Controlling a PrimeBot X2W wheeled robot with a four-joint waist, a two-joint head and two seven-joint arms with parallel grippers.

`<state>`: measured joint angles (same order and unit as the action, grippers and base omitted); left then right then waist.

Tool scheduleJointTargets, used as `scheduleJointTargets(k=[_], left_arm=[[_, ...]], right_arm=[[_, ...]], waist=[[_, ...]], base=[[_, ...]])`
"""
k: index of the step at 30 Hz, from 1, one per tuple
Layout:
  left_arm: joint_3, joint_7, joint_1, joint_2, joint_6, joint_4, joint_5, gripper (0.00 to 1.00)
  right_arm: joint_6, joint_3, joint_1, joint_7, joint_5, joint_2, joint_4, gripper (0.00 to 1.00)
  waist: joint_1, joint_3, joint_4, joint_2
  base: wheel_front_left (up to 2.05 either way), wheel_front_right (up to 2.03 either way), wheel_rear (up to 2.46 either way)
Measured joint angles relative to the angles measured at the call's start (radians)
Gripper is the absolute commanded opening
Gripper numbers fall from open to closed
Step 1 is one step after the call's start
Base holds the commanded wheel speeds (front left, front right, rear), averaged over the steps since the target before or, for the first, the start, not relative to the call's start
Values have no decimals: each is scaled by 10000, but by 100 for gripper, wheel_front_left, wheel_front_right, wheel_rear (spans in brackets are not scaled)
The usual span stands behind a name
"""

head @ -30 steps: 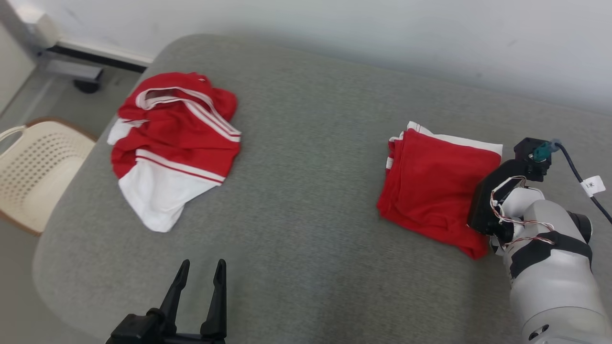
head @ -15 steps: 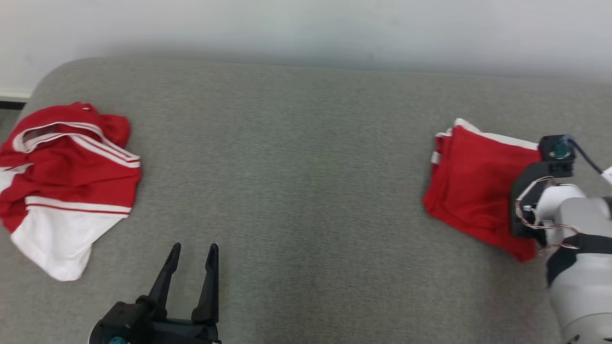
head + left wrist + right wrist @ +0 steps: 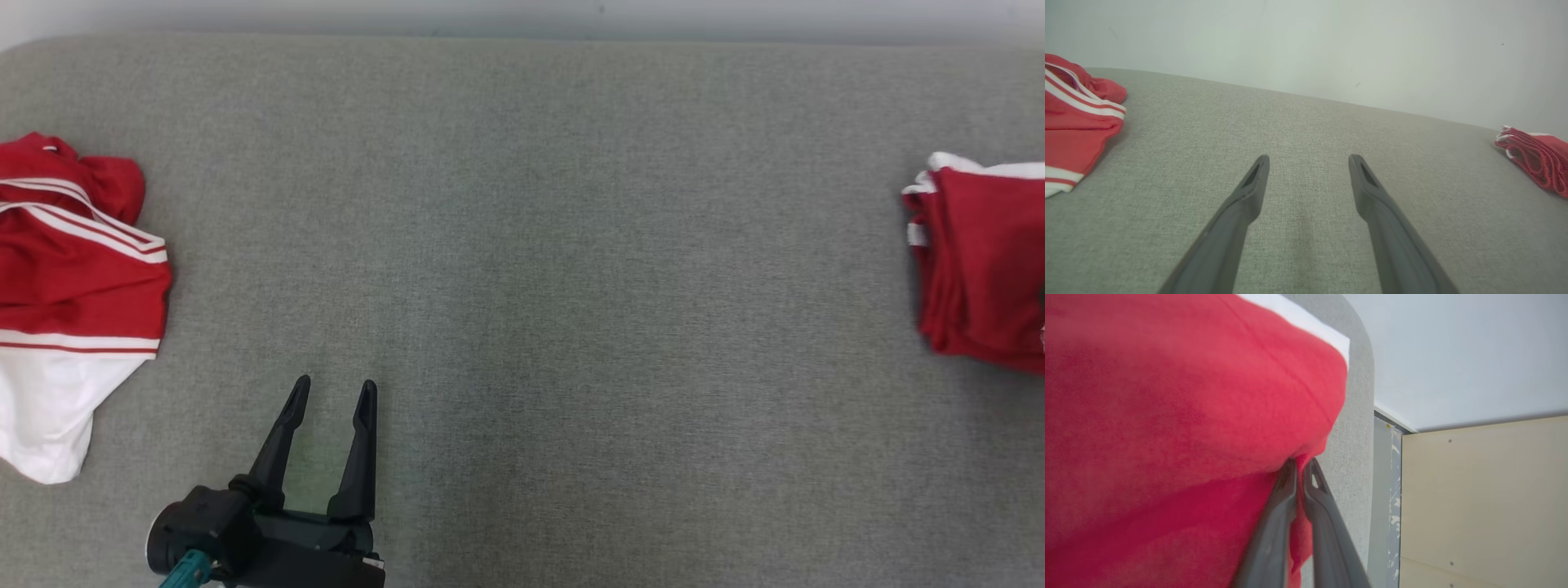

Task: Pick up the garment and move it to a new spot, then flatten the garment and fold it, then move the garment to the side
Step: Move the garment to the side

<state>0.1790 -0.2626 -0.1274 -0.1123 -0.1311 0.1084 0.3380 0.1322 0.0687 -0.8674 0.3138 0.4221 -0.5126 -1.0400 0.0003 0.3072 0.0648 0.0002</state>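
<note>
A folded red garment (image 3: 984, 261) with a white edge lies at the far right of the grey padded table (image 3: 522, 245). In the right wrist view that folded garment (image 3: 1180, 416) looms close, and my right gripper (image 3: 1299, 464) is shut on its red corner. My left gripper (image 3: 331, 394) stands open over bare table near the front left, holding nothing. The left wrist view has its two fingers (image 3: 1249, 192) spread wide above the grey surface, with the folded garment (image 3: 1535, 157) far off to the right.
A crumpled red and white garment (image 3: 69, 294) lies at the table's left edge, also in the left wrist view (image 3: 1073, 118). A pale wall (image 3: 1306, 45) runs behind the table. Past the table's right end stands a beige panel (image 3: 1486, 498).
The head camera has tilted down, and both garments slid toward the picture's edges and the right arm left the picture. The left gripper stays open.
</note>
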Motion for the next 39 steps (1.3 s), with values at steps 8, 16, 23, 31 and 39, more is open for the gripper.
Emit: scheduleJointTargets(k=[8, 16, 23, 31, 39], left_arm=[[-132, 0, 13, -2, 0, -113, 40, 100], [73, 0, -5, 25, 0, -79, 54, 100], [10, 0, -16, 52, 0, 4, 92, 100], [-694, 0, 7, 345, 0, -424, 500, 100], [-1229, 0, 579, 545, 0, -767, 813, 100]], right_arm=[[0, -1064, -35, -600, -878, -1716, 437, 0], [0, -1085, 662, -980, -1641, -2136, 1628, 100], [0, -640, 1352, -1011, -1778, -1768, 2824, 100], [0, -316, 2034, -2571, -2623, -731, 4222, 100], [-2, -828, 4099, -3956, -4759, 1120, 6117, 100]], waist=[[0, 438, 375, 0], [-2, 488, 183, 0], [-3, 271, 104, 0], [-3, -239, 85, -1], [-4, -1188, 116, -2]], base=[[0, 0, 0], [0, 0, 0], [0, 0, 0], [0, 0, 0], [0, 0, 0]])
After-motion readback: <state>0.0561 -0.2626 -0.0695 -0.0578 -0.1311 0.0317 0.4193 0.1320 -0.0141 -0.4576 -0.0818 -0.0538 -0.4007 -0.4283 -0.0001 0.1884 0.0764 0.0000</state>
